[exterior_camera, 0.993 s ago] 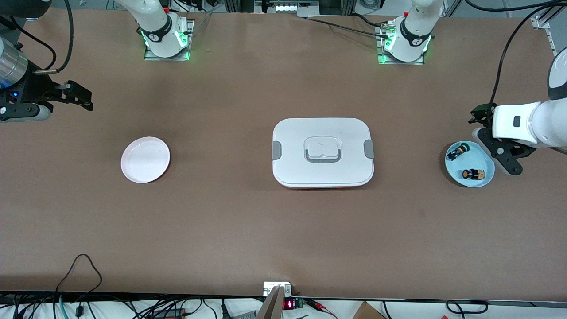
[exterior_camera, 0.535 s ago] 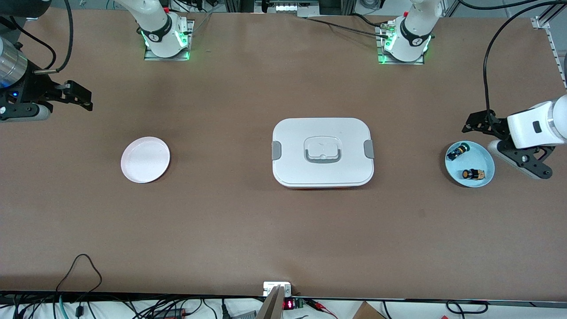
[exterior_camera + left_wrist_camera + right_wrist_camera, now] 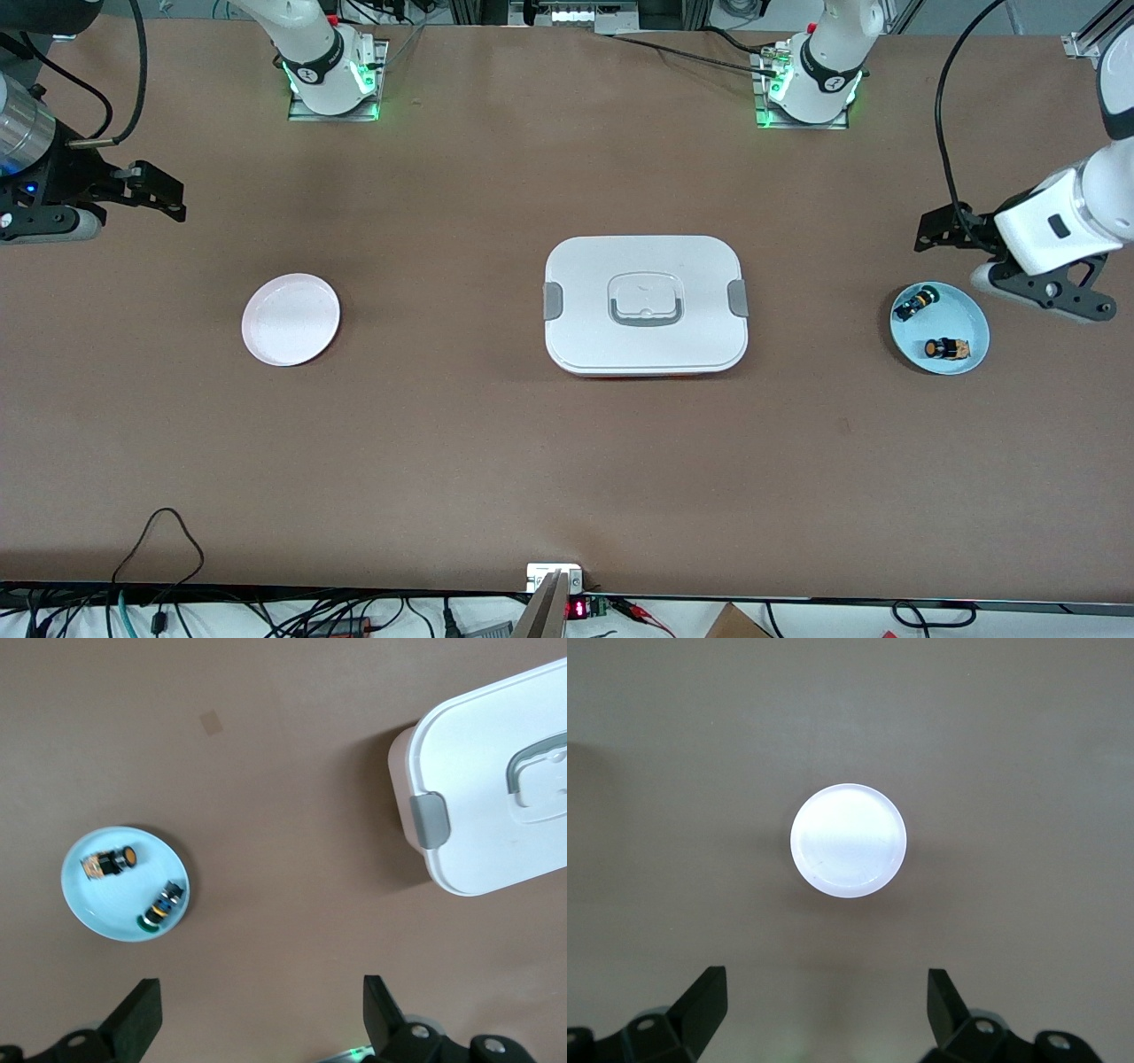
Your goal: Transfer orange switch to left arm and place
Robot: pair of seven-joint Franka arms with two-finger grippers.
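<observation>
1. While the white box (image 3: 646, 304) sat shut at the middle of the brown table (image 3: 496, 461), everything else lay toward one end or the other from it.
2. Toward the left arm's end from the box was a pale blue plate (image 3: 971, 307), well apart from the box.
3. The orange switch (image 3: 944, 348) lay on its side in that plate; a green-tipped switch (image 3: 915, 304) lay beside it, farther from the front camera.
4. The left gripper (image 3: 259, 1010) hung in the air over the table just beside the blue plate, fingers spread wide and holding nothing.
5. Toward the right arm's end from the box lay a bare white plate (image 3: 291, 319).
6. The right gripper (image 3: 824, 1005) waited above the table near that white plate, fingers likewise spread and holding nothing.
</observation>
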